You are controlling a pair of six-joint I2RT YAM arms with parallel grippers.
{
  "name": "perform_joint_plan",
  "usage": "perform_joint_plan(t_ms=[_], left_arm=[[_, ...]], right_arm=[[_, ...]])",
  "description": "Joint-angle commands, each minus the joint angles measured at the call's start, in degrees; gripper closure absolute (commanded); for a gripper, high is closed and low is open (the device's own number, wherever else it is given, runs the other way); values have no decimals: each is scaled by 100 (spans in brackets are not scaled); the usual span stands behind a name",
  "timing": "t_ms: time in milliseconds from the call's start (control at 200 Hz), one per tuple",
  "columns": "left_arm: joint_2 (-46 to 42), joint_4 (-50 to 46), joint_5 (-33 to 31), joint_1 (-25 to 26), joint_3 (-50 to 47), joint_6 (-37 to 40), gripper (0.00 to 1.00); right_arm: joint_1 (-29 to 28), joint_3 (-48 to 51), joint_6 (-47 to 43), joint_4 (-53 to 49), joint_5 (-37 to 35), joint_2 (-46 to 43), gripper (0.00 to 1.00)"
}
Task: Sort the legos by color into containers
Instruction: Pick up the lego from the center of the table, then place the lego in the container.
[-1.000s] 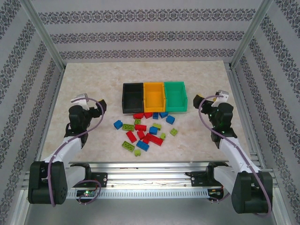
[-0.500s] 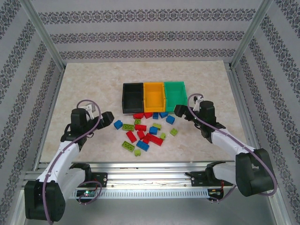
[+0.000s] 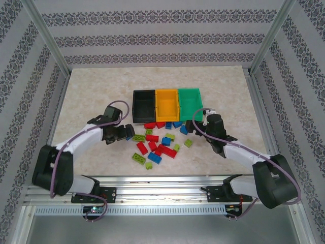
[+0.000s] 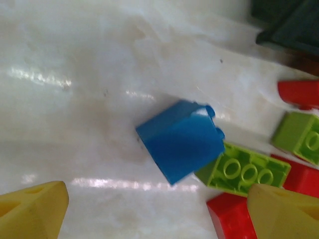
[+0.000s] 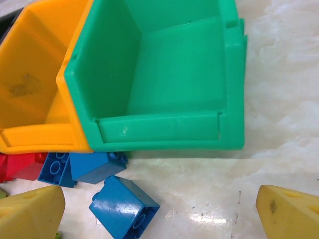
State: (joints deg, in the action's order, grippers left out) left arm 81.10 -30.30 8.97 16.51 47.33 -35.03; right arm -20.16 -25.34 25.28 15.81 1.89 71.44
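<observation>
On table (image 3: 101,86): three containers (image 3: 167,92), roughly twenty legos (image 3: 167,151).

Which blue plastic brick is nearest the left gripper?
The leftmost blue plastic brick, beside a lime studded brick; the other blue bricks lie farther right.

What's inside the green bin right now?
Empty. In the right wrist view the green bin has a bare floor, nothing inside.

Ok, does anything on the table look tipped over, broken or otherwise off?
Nothing looks broken or spilled. A blue brick in the left wrist view lies tipped on its side beside a lime green brick, and a second blue brick in front of the green bin is tilted, hollow underside showing.
</observation>
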Motion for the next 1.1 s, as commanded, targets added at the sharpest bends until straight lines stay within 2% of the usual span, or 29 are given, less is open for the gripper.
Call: perform_joint_plan(t_ms=[0,205,245,350,425,505,615,710,844,1094], left_arm=[[450,-810,-724,186,555,154,7],[1157,-603,-825,429,930,13,9],[1290,-686,-916,500,1043,24,13],[1583,-836,-1157,653,1241,16,15],[1690,-782,-1161,678,1248,38,31],[1738,-699,-1133,683,1217,31,39],[1564,-615,-1158,688,1130,17,47],[1242,-473,-1190,687,978,1,59],[646,-350,-1240,712,804,-13,64],[-171,95,-1078,749,900,48,65]], right_arm=[[-187,-185,-261,-8,-302,73,2],[-313,-216,-354,-15,-425,113,2],[-313,-225,-365,-25,-459,141,2],[-313,-239,-383,-8,-488,195,2],[-313,-258,-383,-4,-476,234,2],[-318,-282,-392,1,-474,273,2],[-322,-296,-384,2,-458,317,2],[-322,-315,-366,1,-432,335,2],[-331,-313,-351,17,-426,336,2],[-333,-287,-332,26,-460,275,2]])
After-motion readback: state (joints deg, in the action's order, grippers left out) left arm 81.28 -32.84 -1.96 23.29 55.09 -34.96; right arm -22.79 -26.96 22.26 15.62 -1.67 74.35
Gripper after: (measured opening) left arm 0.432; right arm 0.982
